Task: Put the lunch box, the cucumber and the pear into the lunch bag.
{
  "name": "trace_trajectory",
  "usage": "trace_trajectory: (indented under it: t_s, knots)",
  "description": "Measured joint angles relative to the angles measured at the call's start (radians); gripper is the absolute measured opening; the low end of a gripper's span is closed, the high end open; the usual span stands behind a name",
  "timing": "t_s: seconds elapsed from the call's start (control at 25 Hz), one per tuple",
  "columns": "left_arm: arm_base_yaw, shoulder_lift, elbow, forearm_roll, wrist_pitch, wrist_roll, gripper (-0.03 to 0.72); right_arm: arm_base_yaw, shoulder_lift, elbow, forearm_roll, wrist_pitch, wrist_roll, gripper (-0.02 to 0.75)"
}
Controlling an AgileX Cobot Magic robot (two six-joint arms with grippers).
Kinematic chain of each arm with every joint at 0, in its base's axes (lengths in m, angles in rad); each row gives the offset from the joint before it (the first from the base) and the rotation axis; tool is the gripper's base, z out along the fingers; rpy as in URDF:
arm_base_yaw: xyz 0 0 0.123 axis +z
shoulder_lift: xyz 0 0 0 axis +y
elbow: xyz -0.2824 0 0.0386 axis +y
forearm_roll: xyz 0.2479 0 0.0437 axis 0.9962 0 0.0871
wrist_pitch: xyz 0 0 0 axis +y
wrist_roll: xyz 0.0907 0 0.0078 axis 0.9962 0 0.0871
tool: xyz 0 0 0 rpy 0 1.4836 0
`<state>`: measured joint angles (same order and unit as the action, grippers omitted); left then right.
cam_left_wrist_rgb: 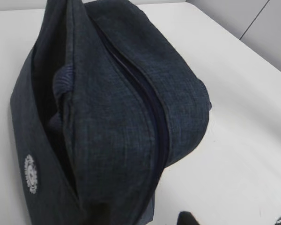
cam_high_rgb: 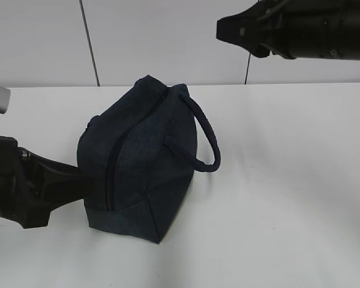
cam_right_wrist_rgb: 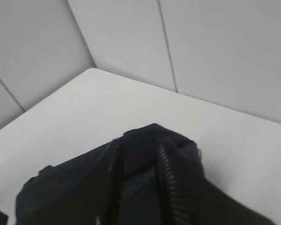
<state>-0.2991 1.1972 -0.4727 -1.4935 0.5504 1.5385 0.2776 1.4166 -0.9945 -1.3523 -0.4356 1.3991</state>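
Lunch bag [cam_high_rgb: 141, 165]: it lay on the white table [cam_high_rgb: 288, 180], left of the middle, with the zipper [cam_high_rgb: 111, 174] closed and one loop handle [cam_high_rgb: 205, 135] stretched to the right.
Left gripper [cam_high_rgb: 78, 183]: it was low at the bag's left end; the jaws were partly open.
Right gripper [cam_high_rgb: 231, 29]: it hung high above the table, well apart from the bag; its jaws cannot be judged.
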Motion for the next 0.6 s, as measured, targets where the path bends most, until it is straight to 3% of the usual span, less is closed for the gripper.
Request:
trace_trajectory:
  t_s: [0.24, 0.6]
  knots:
    - [0.0, 0.0, 0.0, 0.002, 0.029, 0.0, 0.269, 0.0, -0.117, 0.16, 0.282, -0.122, -0.241, 0.197]
    - [0.0, 0.0, 0.0, 0.004, 0.049, 0.0, 0.241, 0.0, -0.312, 0.342, 0.347, -0.021, -0.453, 0.171]
